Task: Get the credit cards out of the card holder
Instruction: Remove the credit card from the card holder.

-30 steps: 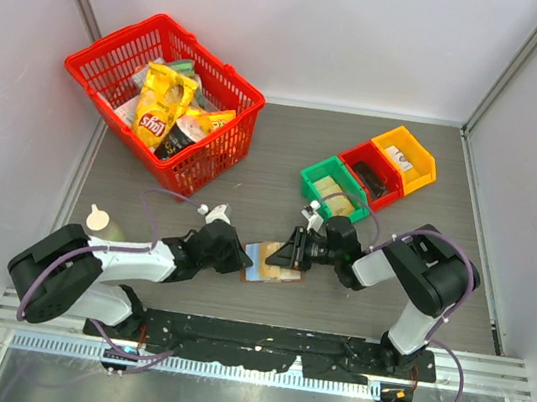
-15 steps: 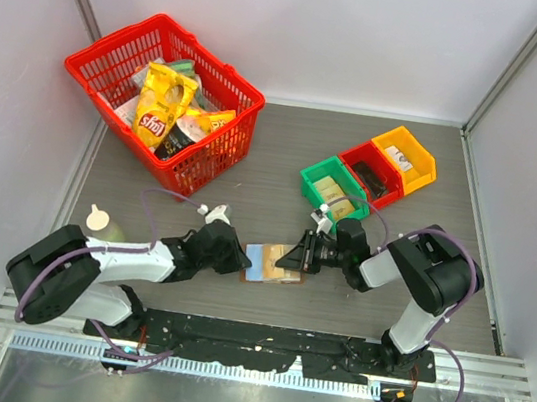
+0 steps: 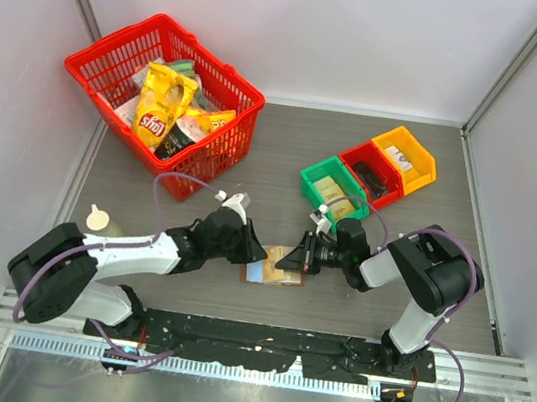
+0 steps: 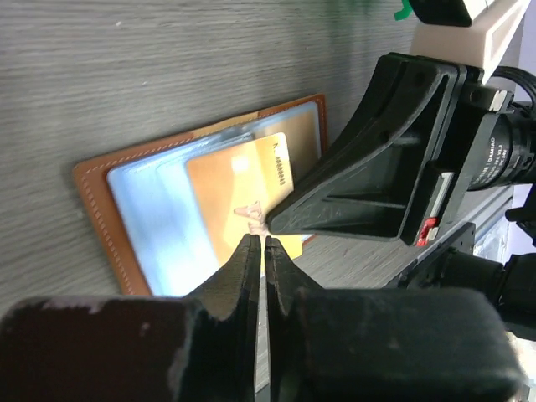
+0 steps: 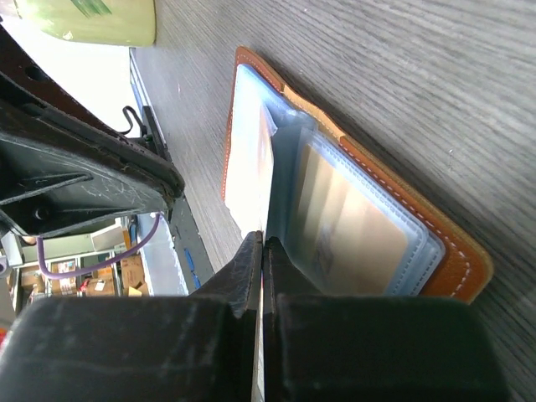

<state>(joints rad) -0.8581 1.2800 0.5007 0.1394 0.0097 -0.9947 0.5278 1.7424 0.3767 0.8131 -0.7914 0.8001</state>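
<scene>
The card holder (image 3: pixel 282 280) lies open on the table between my two grippers, brown leather with pale blue sleeves (image 4: pixel 167 218). A tan credit card (image 4: pixel 234 188) lies partly slid out over its inner face. Another credit card (image 5: pixel 352 226) sits inside a clear sleeve. My right gripper (image 5: pixel 262 239) is shut, pinching a thin card edge at the holder's middle; its black body (image 4: pixel 377 167) reaches in from the right. My left gripper (image 4: pixel 260 239) hovers just over the tan card, its fingers nearly touching, with nothing between them.
A red basket (image 3: pixel 98 59) with yellow snack bags stands at the back left. Green (image 3: pixel 318 173), red (image 3: pixel 356 157) and orange (image 3: pixel 409 141) bins sit in a row at the back right. A pale bottle (image 3: pixel 99 221) stands by the left arm.
My right gripper has closed at the holder's middle. My left gripper has come off the holder's left edge, risen and shifted right over it.
</scene>
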